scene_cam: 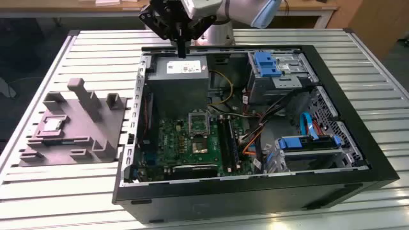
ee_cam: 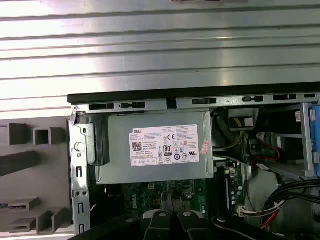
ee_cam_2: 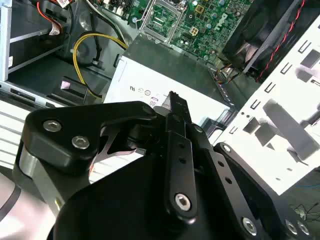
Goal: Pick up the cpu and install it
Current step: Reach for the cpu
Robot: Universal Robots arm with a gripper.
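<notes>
- One open computer case (scene_cam: 255,191) lies on its side on the slatted metal surface (scene_cam: 64,201). Its side panel is off and its inside faces up, which I judge gives the arm a way in from above.
- Inside it the green motherboard (scene_cam: 171,143) lies flat, with a metal-framed socket (scene_cam: 197,120) near its middle. I cannot tell whether the socket is empty.
- On the exterior view's left, just beside the case, stands a grey moulded tray (scene_cam: 61,154).
- The cpu (scene_cam: 51,126) lies flat in a square pocket of that tray, pale top up, well apart from the gripper. The pocket likely keeps it level and in a known place for a grasp.
- Farther back, the grey power supply (scene_cam: 182,81) with its white label sits in the case's far corner.
- Directly above that box hangs the gripper (scene_cam: 182,51), pointing straight down.
- In the second wrist view its fingers (ee_cam_2: 177,115) are pressed together into one narrow bar with nothing between them. By my judgement the pick has not yet been made.
</notes>
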